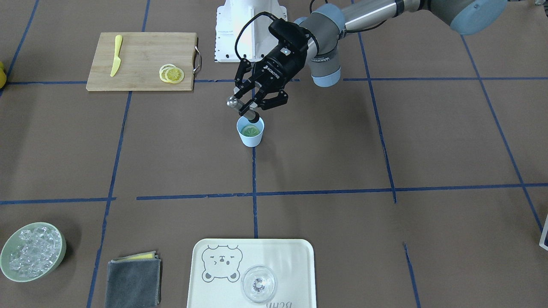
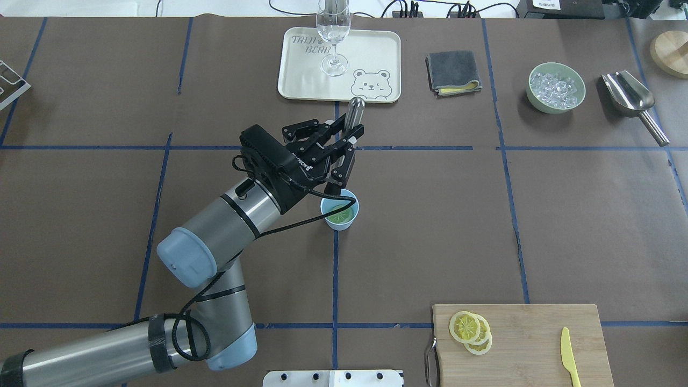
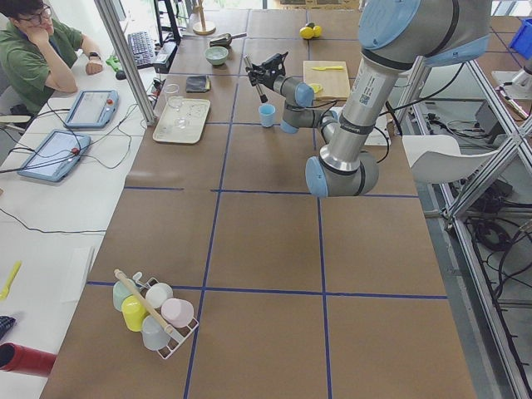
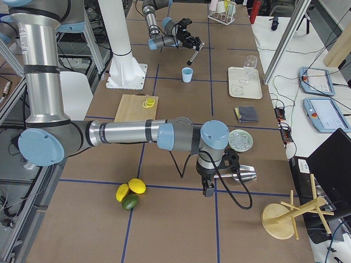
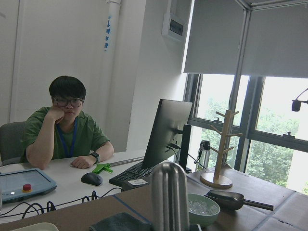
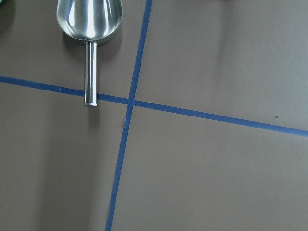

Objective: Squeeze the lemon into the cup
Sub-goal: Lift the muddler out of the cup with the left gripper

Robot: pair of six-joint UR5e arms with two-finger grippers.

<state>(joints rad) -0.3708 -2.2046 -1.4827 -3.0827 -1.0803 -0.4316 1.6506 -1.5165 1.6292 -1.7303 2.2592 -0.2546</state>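
The pale-blue cup (image 1: 250, 133) stands at mid-table and also shows in the overhead view (image 2: 339, 216). One lemon slice (image 1: 250, 130) lies flat inside it. More lemon slices (image 1: 172, 74) lie on the cutting board. My left gripper (image 1: 255, 102) hangs just above the cup's far rim, shut on a metal muddler (image 1: 239, 107) that is tilted, with its dark lower end at the rim. The muddler's rounded top shows in the lower middle of the left wrist view (image 5: 169, 197). My right gripper (image 4: 207, 189) shows only in the exterior right view, beside the scoop; it is open and empty.
The wooden cutting board (image 1: 141, 60) carries a yellow knife (image 1: 116, 55). A tray (image 1: 291, 256) holds a clear glass (image 1: 258, 283). A green bowl of ice (image 1: 32, 251), a grey cloth (image 1: 133, 280) and a metal scoop (image 2: 631, 99) lie along the operators' side.
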